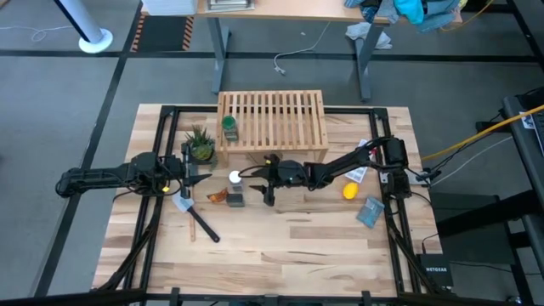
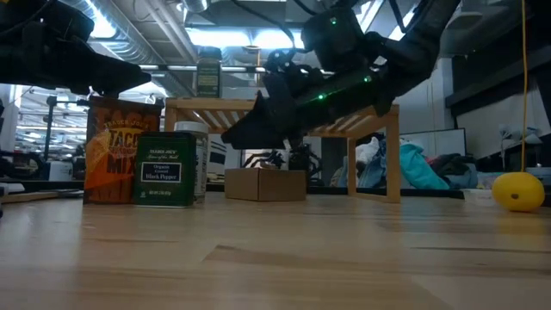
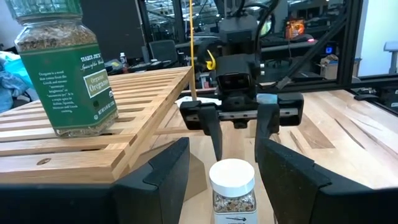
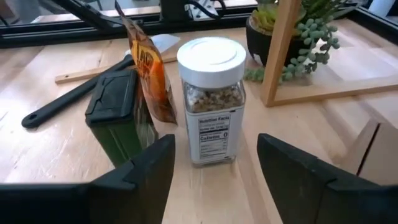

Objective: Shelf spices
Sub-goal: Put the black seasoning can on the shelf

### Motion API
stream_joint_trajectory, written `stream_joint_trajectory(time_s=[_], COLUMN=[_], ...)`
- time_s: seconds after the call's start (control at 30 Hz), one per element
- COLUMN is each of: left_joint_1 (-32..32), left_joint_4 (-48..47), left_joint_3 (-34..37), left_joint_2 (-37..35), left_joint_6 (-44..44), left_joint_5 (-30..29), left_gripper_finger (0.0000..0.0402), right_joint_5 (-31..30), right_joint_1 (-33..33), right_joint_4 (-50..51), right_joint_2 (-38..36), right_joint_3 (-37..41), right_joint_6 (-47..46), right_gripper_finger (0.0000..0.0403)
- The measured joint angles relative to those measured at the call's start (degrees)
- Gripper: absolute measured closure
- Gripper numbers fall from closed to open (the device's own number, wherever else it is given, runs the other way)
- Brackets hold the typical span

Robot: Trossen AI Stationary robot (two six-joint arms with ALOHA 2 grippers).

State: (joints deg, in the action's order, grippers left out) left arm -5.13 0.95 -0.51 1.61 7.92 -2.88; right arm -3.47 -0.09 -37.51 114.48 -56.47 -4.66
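Right gripper (image 4: 214,171): jaws spread wide and released, fingertips short of the white-capped jar (image 4: 212,99) without touching it; the jar stands upright on the tabletop (image 4: 56,149), just in front of the shelf. Jar: clear glass, flat white lid, printed label, filled with a pale coarse seasoning mix. Left gripper (image 3: 224,171): jaws likewise apart and empty, facing the same jar (image 3: 232,194) from the opposite side, with the right gripper (image 3: 238,134) visible beyond it.

Beside the white-capped jar, nearly touching it: the dark squarish tin (image 4: 119,115), green-black, upright; the low view reads its label as black pepper (image 2: 167,170). Leaning against the tin: an orange packet (image 4: 149,78); the low view shows it (image 2: 120,151) as a taco mix pouch, not a bottle.

The green-lidded jar (image 3: 62,68) stands upright on the slatted top of the shelf (image 3: 112,124), near its left end in the high view (image 1: 229,127); clear glass, green label, filled with dried green herb.

High view only: the shelf (image 1: 272,121) sits at the far middle of the table, the potted plant (image 1: 201,144) just beside its left leg, the yellow round object (image 1: 349,191) on the right side, well apart from the jars; a dark long-handled tool (image 1: 204,225) lies near the left arm. The right wrist view shows the plant (image 4: 298,31) behind the shelf leg (image 4: 283,50).
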Motion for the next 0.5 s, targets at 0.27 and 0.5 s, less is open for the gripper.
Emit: stream_joint_trajectory(time_s=[0.27, 0.5], left_joint_1=[-0.01, 0.00], left_joint_4=[0.00, 0.00], left_joint_3=[0.00, 0.00], left_joint_2=[0.00, 0.00], left_joint_6=[0.00, -0.02], left_joint_5=[-0.01, -0.02], left_gripper_finger=[0.0222, 0.0222], right_joint_5=[1.80, 2.04], right_joint_1=[0.12, 0.11], right_joint_4=[-0.05, 0.19], right_joint_2=[0.00, 0.00], right_joint_3=[0.00, 0.00], right_joint_6=[-0.05, -2.59], right_gripper_finger=[0.0168, 0.0168])
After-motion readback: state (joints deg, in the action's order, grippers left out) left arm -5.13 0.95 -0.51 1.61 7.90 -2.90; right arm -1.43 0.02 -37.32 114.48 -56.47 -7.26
